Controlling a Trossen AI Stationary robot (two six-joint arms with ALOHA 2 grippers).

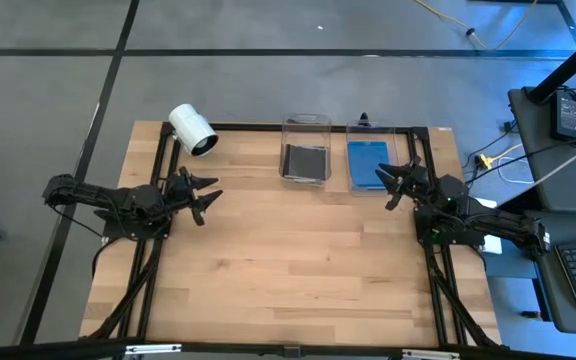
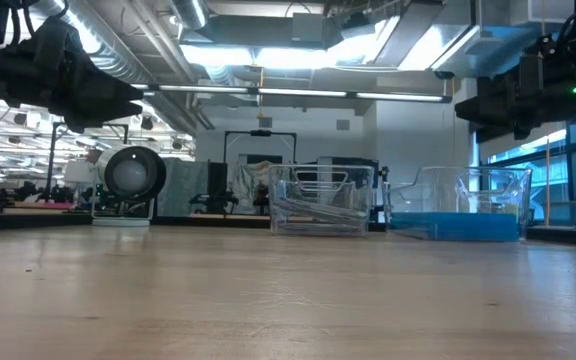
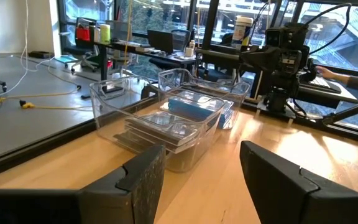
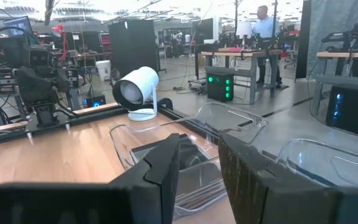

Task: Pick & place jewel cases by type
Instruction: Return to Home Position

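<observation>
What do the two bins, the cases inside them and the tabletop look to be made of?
The left bin and right bin look like clear, glossy hard plastic: the walls are see-through and catch highlights. The cases are probably plastic too. The black stack looks dark, the blue stack smooth and evenly tinted. The tabletop looks like light wood with visible strips, grain and a low sheen.

In the foreground of the frame, the left gripper (image 3: 201, 180) has its two dark fingers (image 3: 143, 183) spread apart over the pale wooden table (image 3: 328, 149). At the centre of the frame, a clear plastic rectangular bin (image 3: 114, 112) holds a stack of flat dark grey jewel cases (image 3: 160, 127). Just behind it, a second clear bin (image 3: 238, 93) holds translucent blue jewel cases (image 3: 194, 111). Farther back, the dark right arm (image 3: 278, 59) hangs above the table's edge.
</observation>
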